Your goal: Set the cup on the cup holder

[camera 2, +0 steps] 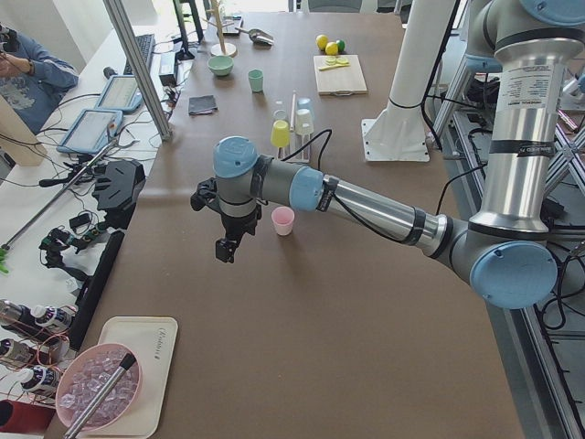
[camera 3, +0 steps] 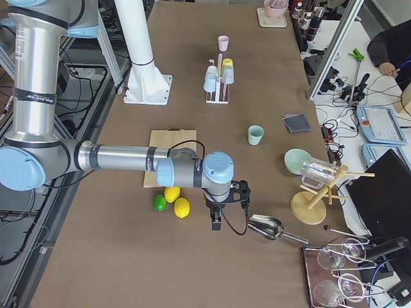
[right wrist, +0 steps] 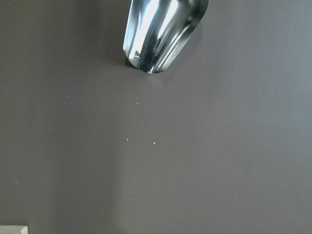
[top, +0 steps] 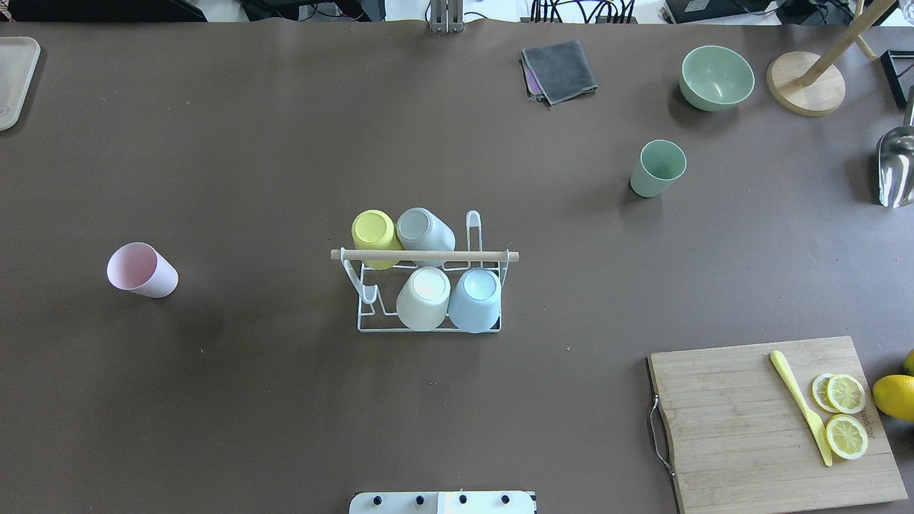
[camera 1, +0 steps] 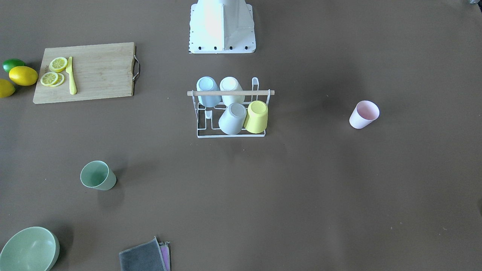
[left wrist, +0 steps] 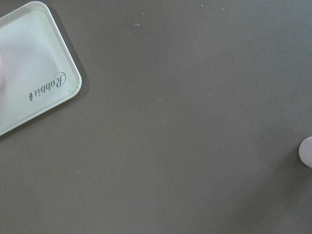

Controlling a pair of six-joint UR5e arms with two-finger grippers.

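The white wire cup holder point(top: 425, 255) with a wooden rod stands mid-table, also in the front view point(camera 1: 230, 92). It holds several upturned cups: yellow, grey, white and light blue. A pink cup point(top: 141, 269) stands upright on the robot's left side point(camera 1: 363, 114) point(camera 2: 283, 219). A green cup point(top: 657, 168) stands upright on the far right point(camera 1: 97, 175). My left gripper point(camera 2: 224, 249) hangs above the table near the pink cup. My right gripper point(camera 3: 216, 222) hangs by the lemons and the scoop. I cannot tell whether either is open or shut.
A cutting board point(top: 750, 428) carries lemon slices and a yellow knife. Whole lemons point(camera 1: 23, 75), a green bowl point(top: 716, 77), a grey cloth point(top: 558, 70), a metal scoop point(right wrist: 161, 34), a wooden stand point(top: 807, 82) and a white tray point(left wrist: 34, 87) lie near the edges.
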